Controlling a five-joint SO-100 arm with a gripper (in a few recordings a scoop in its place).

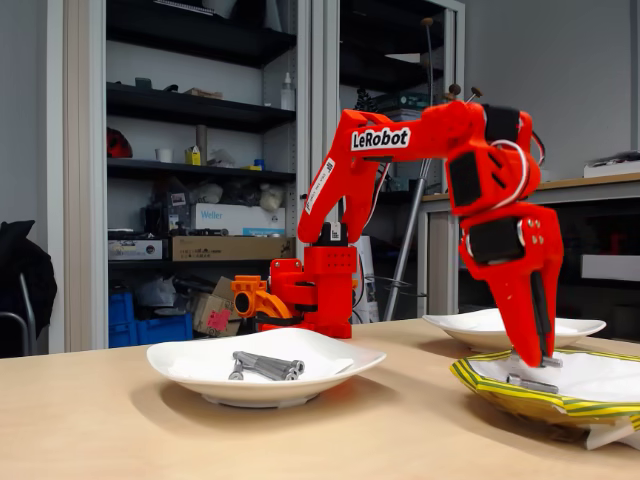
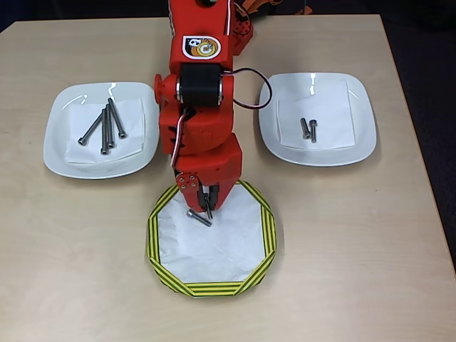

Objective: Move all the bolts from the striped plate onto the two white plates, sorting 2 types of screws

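Observation:
The striped plate lies at the table's front with my gripper lowered into its near-robot edge. The fingers stand close together on a small grey bolt whose end pokes out at the tip. A second short bolt lies loose on the plate just beside the fingertips. In the overhead view the left white plate holds several long bolts. The right white plate carries two short bolts.
My red arm and its base stand at the back of the table between the two white plates. Bare tabletop lies left and right of the striped plate. Shelves and a desk stand behind the table.

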